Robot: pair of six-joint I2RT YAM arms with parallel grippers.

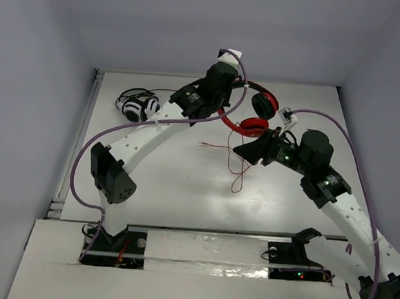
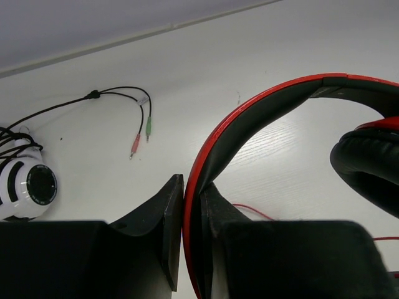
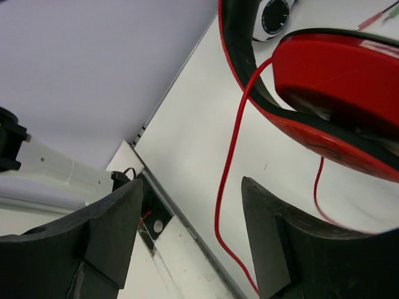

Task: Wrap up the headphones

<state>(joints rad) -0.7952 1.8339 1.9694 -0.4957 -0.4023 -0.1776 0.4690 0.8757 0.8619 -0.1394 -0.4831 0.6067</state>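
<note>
The red headphones (image 1: 252,117) are held off the table at the back centre. My left gripper (image 1: 221,112) is shut on their red-and-black headband (image 2: 262,106), which sits squeezed between the two fingers in the left wrist view (image 2: 192,212). A black ear pad (image 2: 368,168) shows at that view's right. My right gripper (image 1: 244,151) is open just below the lower red ear cup (image 3: 336,75). The thin red cable (image 3: 230,162) hangs down between its spread fingers, closer to the right finger, touching neither. The rest of the cable (image 1: 237,168) trails over the table.
Black-and-white headphones (image 1: 139,107) lie at the back left with their black cable and two small plugs (image 2: 140,134); they also show in the left wrist view (image 2: 28,184). The table's near edge and a metal rail (image 3: 187,230) show in the right wrist view.
</note>
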